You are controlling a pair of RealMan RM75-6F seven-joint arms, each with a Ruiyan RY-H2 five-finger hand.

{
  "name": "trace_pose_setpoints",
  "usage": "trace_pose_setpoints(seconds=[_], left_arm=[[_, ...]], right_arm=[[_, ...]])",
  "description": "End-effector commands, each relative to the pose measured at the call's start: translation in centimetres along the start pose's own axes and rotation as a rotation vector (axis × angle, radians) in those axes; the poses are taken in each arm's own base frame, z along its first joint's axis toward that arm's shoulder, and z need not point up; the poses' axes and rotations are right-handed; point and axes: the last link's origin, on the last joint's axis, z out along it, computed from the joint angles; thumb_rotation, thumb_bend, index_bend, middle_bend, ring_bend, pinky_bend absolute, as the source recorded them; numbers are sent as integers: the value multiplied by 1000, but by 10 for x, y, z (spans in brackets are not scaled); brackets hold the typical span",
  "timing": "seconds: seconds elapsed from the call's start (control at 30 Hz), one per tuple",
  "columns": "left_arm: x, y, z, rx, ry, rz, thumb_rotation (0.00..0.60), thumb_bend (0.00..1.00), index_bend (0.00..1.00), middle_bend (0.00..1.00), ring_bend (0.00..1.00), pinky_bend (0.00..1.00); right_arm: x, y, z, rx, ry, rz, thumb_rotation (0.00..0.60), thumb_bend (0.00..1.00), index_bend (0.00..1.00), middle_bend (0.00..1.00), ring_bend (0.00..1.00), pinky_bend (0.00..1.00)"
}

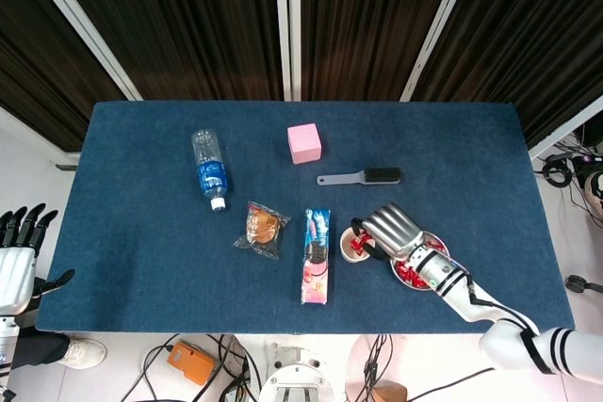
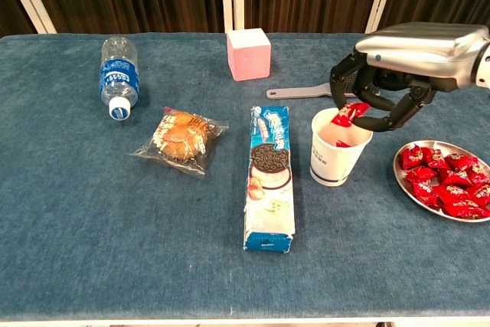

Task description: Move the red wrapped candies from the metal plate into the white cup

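My right hand pinches one red candy directly above the white cup mouth (my left hand rests far away, fingers apart).

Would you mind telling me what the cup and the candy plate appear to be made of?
The white cup looks like matte paper, with faint print on its side. The plate looks like polished metal, judging by its silvery, reflective rim, though coated plastic can't be ruled out.

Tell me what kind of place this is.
Probably a robot test lab, not a home: a blue cloth-covered table before dark curtains, loose cables and an orange device on the floor below.
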Motion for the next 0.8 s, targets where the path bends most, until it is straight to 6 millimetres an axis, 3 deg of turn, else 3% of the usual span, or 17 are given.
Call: trace_pose_setpoints(seconds=[0.03, 0.2, 0.37, 0.57, 0.8], left_arm=[[0, 0, 0, 1, 1, 0, 600, 20, 121, 41, 0, 0], [-1, -2, 0, 6, 3, -2, 600, 20, 121, 41, 0, 0], [-1, 0, 3, -5, 6, -6, 600, 20, 121, 41, 0, 0], [-4, 3, 5, -13, 4, -12, 600, 20, 121, 41, 0, 0], [-6, 4, 5, -17, -1, -15, 600, 21, 121, 41, 0, 0]], right_arm=[[0, -2, 1, -2, 2, 9, 600, 502, 454, 852, 989, 1000], [5, 6, -11, -35, 39, 57, 600, 379, 371, 852, 989, 1000], [4, 27, -40, -109, 63, 45, 600, 351, 392, 852, 989, 1000], [-23, 48, -70, -197, -49, 18, 600, 351, 445, 852, 989, 1000], [-50, 54, -66, -212, -143, 16, 600, 354, 463, 852, 989, 1000]])
